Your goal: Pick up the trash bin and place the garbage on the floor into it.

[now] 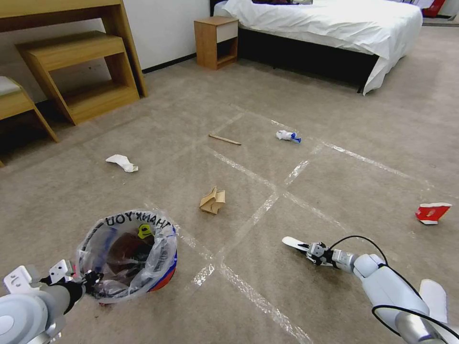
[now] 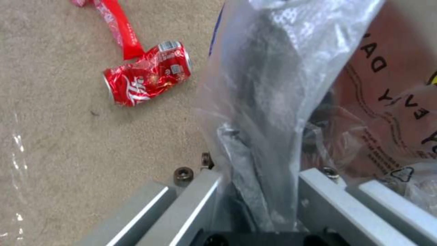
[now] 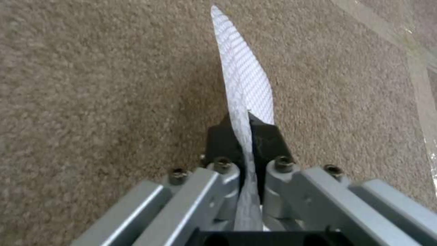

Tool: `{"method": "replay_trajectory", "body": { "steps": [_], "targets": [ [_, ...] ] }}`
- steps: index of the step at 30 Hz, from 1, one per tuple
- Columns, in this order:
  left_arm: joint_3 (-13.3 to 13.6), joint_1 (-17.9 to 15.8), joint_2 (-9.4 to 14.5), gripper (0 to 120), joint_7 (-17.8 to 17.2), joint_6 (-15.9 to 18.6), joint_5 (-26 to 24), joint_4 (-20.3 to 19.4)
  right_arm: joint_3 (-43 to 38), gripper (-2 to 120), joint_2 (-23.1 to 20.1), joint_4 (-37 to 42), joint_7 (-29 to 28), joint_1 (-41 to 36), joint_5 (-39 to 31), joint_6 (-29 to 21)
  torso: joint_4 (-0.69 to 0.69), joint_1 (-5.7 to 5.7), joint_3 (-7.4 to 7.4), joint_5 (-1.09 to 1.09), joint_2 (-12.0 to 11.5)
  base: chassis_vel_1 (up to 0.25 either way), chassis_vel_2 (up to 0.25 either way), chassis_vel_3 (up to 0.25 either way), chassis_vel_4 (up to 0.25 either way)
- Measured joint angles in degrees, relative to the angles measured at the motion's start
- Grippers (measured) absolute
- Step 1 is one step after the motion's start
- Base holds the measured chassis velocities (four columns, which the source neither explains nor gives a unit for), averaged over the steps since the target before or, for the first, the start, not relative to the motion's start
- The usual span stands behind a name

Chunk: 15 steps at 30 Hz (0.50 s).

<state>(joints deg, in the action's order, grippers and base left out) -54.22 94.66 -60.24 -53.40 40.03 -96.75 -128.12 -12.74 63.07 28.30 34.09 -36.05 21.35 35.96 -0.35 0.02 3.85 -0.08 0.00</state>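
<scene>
The trash bin [image 1: 128, 255], a red-and-blue bucket lined with a clear "THANK YOU" bag, is at the lower left, tilted. My left gripper [image 1: 90, 278] is shut on its near rim; in the left wrist view the bagged rim [image 2: 266, 102] runs between the fingers. At the lower right, my right gripper [image 1: 311, 251] is shut on a flat white oblong piece [image 1: 292, 243], which sticks out past the fingertips [image 3: 268, 136] just above the floor [image 3: 91, 85]. More garbage lies around: crumpled white paper [image 1: 122, 163], a cardboard scrap [image 1: 213, 200], a wooden stick [image 1: 224, 139], a white-blue wad [image 1: 288, 136] and a red-and-white piece [image 1: 431, 212].
A crushed red can [image 2: 148, 73] and a red wrapper [image 2: 116, 25] lie on the carpet beside the bin. Wooden shelves [image 1: 81, 71] stand at the far left, a nightstand [image 1: 216, 42] and a bed [image 1: 334, 28] at the back. Tape lines [image 1: 248, 222] cross the carpet.
</scene>
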Motion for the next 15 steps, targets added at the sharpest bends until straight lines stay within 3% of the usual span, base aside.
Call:
{"method": "replay_trajectory", "body": {
  "steps": [15],
  "targets": [
    [0.0,0.3,-0.1,0,0.0,-0.2,0.1,0.0,-1.7,0,0.1,0.7,2.1,-1.1,-2.4,0.5,-0.01,0.0,0.0,0.0,0.0,0.0,0.0,0.0,0.0]
  ]
}}
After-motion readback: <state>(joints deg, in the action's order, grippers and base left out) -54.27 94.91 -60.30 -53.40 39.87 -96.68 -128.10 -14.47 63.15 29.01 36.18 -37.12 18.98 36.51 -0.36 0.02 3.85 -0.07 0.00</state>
